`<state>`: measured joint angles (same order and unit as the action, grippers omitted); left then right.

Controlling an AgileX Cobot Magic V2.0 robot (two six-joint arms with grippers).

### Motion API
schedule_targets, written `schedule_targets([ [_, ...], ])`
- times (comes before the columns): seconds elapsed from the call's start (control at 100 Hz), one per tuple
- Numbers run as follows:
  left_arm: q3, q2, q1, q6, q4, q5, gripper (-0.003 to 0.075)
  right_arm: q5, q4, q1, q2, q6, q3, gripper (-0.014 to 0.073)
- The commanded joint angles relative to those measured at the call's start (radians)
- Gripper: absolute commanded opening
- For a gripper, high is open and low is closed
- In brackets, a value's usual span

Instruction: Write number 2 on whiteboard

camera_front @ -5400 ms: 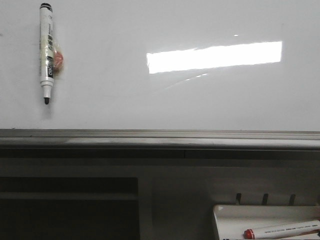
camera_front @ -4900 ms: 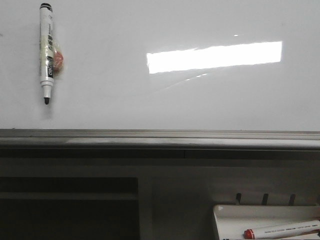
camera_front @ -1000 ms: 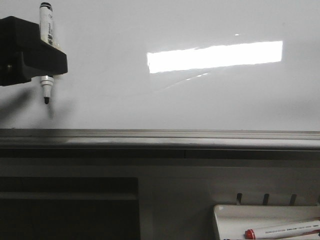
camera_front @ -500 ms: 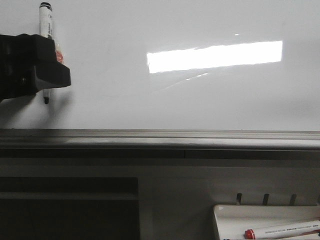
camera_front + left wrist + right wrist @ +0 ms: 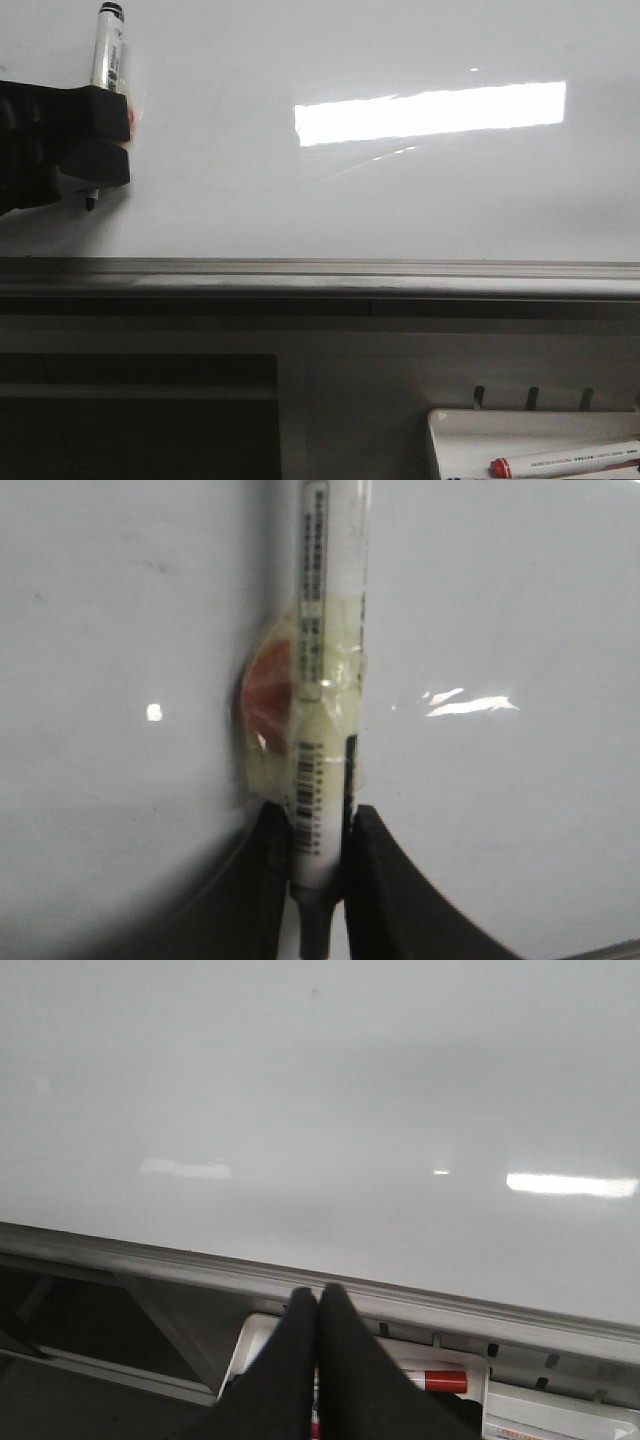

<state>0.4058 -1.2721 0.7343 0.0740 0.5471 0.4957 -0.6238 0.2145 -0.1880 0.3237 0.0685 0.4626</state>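
- Right gripper (image 5: 318, 1305): in the right wrist view its two black fingers are pressed together tip to tip with nothing between them. It hangs near the grey rail, over a small white tray (image 5: 520, 1400) that carries a red-capped marker (image 5: 440, 1380). This gripper does not appear in the front view.
- Small white tray (image 5: 470, 425), front view: low at the right, below the rail, with the red-capped marker (image 5: 565, 460) lying across it.
- Left gripper (image 5: 318, 840): in the left wrist view both black fingers (image 5: 385, 880) are clamped on the lower barrel of a white marker (image 5: 325, 680), one on each side, just above its neck. Grasp confirmed.
- Left gripper (image 5: 100, 145), front view: the black body reaches in from the left edge, level with the middle to lower part of the board in view, and covers the middle of the marker (image 5: 108, 50).
- Marker attitude: near upright, leaning slightly to the right at the top, with its black cap end uppermost. The dark tip (image 5: 90, 203) shows just below the gripper, against the board surface; whether it touches cannot be determined.
- A band of yellowish tape (image 5: 320, 710) wraps the barrel, with a reddish round piece (image 5: 265, 695) beside it against the board.
- Whiteboard (image 5: 360, 200): glossy, with a bright rectangular reflection right of centre and the grey rail along its lower edge. No stroke of the number 2 is visible on it.
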Motion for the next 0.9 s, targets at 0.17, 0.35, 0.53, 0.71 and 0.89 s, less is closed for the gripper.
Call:
schedule_targets([
  [0.17, 0.024, 0.094, 0.005, 0.001, -0.362, -0.074, -0.0020, -0.058, 0.155, -0.055, 0.078, 0.129, 0.043, -0.0060],
  [0.35, 0.024, 0.223, 0.005, 0.001, -0.624, -0.223, -0.0020, -0.030, 0.263, -0.220, 0.178, 0.276, 0.077, -0.0053],
  [0.53, 0.024, 0.312, 0.005, 0.001, -0.897, -0.307, -0.0020, 0.089, 0.264, -0.393, 0.314, 0.372, 0.133, 0.0278],
  [0.71, -0.002, 0.314, 0.005, 0.001, -1.112, -0.267, -0.0020, 0.274, 0.264, -0.539, 0.440, 0.441, 0.173, 0.0448],
  [0.89, -0.055, 0.310, 0.005, 0.001, -1.264, -0.106, -0.0020, 0.369, 0.258, -0.652, 0.557, 0.458, 0.213, 0.0419],
])
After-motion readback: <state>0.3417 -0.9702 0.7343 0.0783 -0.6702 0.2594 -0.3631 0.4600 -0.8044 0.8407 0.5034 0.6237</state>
